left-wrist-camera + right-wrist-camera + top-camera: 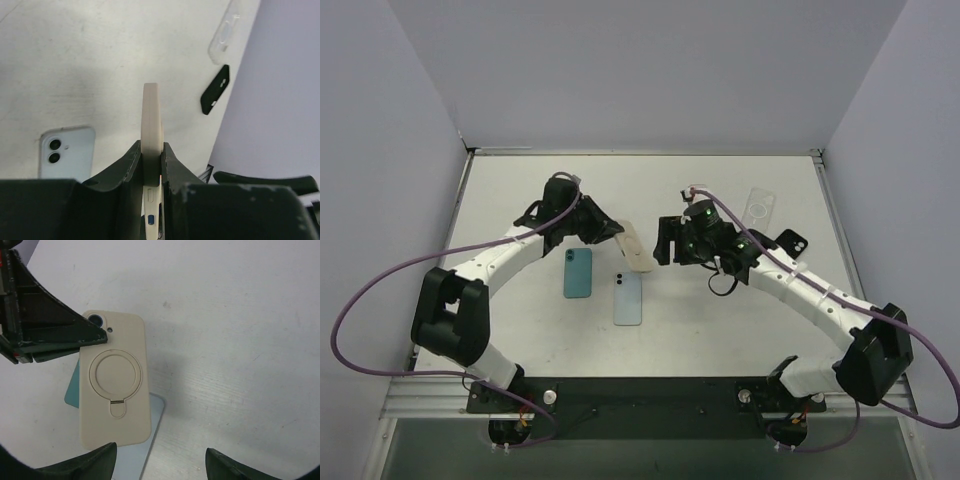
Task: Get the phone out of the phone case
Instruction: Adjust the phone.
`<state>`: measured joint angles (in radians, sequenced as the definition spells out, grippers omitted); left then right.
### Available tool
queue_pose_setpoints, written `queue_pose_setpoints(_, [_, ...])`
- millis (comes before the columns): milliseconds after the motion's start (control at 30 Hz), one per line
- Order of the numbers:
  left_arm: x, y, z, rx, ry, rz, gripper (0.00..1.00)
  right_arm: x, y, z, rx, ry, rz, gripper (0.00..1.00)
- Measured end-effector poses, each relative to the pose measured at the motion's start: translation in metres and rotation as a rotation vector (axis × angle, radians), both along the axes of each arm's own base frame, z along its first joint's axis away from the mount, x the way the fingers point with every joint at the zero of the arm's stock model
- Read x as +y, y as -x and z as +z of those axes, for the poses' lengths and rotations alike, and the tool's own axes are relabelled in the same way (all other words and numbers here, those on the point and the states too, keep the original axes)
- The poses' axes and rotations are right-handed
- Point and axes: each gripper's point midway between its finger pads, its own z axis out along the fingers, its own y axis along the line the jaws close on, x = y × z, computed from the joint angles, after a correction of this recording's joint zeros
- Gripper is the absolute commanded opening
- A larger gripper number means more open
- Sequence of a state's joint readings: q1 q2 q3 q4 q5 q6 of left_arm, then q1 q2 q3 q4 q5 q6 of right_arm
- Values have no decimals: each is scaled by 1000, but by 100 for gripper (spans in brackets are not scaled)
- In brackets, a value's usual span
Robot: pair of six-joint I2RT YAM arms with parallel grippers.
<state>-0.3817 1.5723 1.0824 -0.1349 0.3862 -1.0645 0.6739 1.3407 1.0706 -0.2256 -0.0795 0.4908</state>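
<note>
Midway between the tabletop (720, 330) edges, the left gripper (151, 150) pinches the cased phone (637, 250) aloft, likely so the spread right gripper (160, 462) can peel its case (115, 390).

The scene is lit brightly and evenly from above. Only soft, pale shadows are cast under the arms (498, 262) on the white matte table (720, 330). In the left wrist view the dark fingers (125, 170) close to the lens are blurred. In the right wrist view a faint shadow is thrown right of the beige silicone phone case (115, 390).
</note>
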Motion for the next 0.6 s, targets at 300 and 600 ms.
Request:
queue_pose_setpoints(300, [11, 18, -34, 120, -123, 33, 0, 43, 28, 3, -133, 132, 152, 66])
queue_pose_setpoints(600, [20, 19, -41, 142, -170, 65, 0, 97, 45, -29, -202, 309, 325, 66])
